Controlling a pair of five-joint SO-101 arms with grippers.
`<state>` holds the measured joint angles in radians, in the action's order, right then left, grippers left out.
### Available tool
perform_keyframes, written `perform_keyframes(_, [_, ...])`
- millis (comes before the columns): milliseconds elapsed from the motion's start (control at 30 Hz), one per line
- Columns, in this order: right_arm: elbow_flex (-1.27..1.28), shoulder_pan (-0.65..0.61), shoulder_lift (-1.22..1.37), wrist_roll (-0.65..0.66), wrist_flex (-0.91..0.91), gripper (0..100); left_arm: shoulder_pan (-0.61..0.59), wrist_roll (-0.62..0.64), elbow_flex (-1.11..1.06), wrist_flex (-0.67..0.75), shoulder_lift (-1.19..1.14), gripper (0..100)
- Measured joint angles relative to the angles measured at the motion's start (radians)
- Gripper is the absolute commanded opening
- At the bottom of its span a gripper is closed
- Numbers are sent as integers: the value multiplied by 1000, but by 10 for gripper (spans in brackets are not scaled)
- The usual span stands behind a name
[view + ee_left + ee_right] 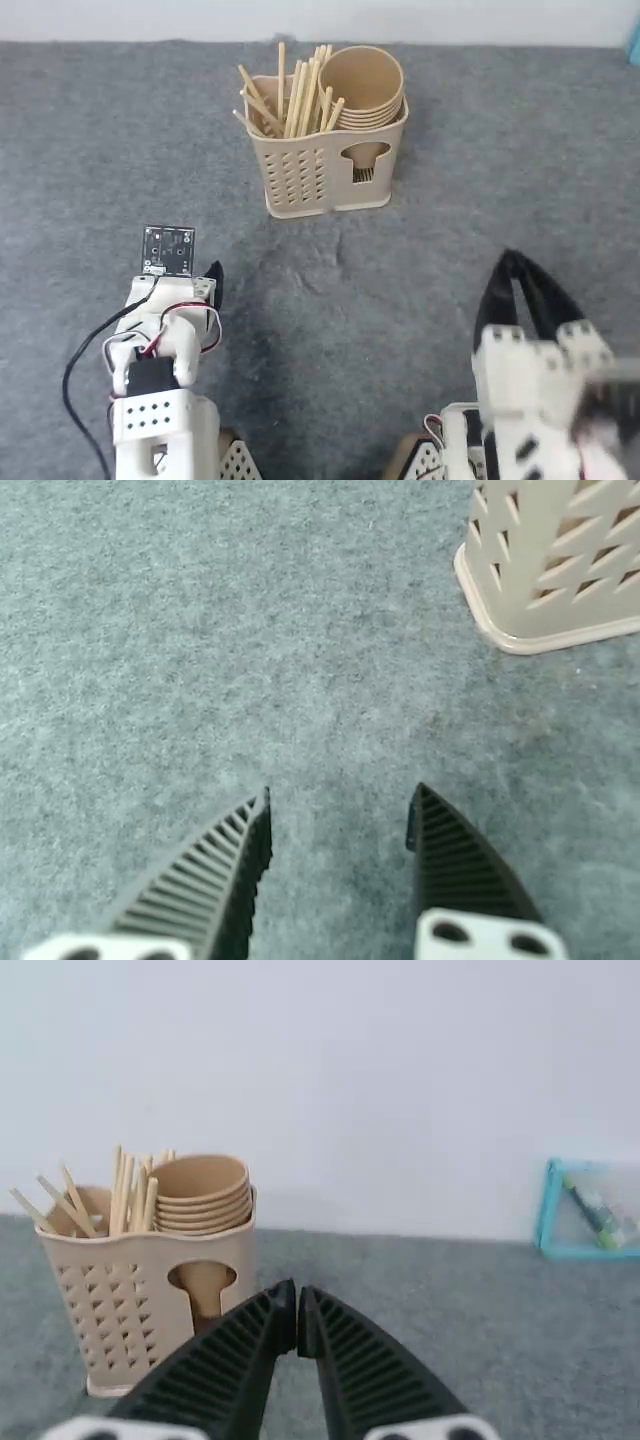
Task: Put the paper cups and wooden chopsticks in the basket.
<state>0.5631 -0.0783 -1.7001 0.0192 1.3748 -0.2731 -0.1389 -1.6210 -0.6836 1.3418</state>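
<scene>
Hovering over mat (pixel 200 630), left fingers (pixel 215 880) spread; right fingers (pixel 230 1360) closed, raised, facing basket (pixel 130 1300).

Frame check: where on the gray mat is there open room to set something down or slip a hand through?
Bare mat lies on both sides of the basket, and in the wide strip between it and the left gripper and right gripper. Crowded: inside the basket, packed with chopsticks and cups.

Surface: grey felt-like mat (pixel 100 150)
Backdrop: plain white wall (pixel 400 1060)
Far edge: blue-rimmed clear box (pixel 547 1210), perhaps holding pens
</scene>
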Motion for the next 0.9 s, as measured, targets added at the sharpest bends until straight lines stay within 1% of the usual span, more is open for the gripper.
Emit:
perform_keyframes(67, [23,2,-104,25,2,8,0,0,0,0,0,210])
perform_keyframes(100, [18,-3,-114,49,2,8,0,0,0,0,0,210])
perform_keyframes(200, [83,6,-95,126,3,8,0,0,0,0,0,210])
perform_keyframes(267, [157,52,-69,137,3,8,0,0,0,0,0,210])
perform_keyframes(333, [265,89,-37,120,-25,8,0,0,0,0,0,210])
perform_keyframes(467, [562,129,-15,100,-153,8,0,0,0,0,0,210])
perform_keyframes(600, [842,140,-21,100,-239,8,2,0,0,0,0,209])
perform_keyframes(667, [959,144,-74,109,-256,8,18,0,0,0,0,209])
perform_keyframes(733, [1049,143,-101,112,-256,8,35,0,0,-11,0,189])
perform_keyframes(800, [1096,143,-103,114,-252,8,49,0,0,-40,0,140])
perform_keyframes(900, [1100,143,-103,117,-193,9,58,0,25,-129,0,68])
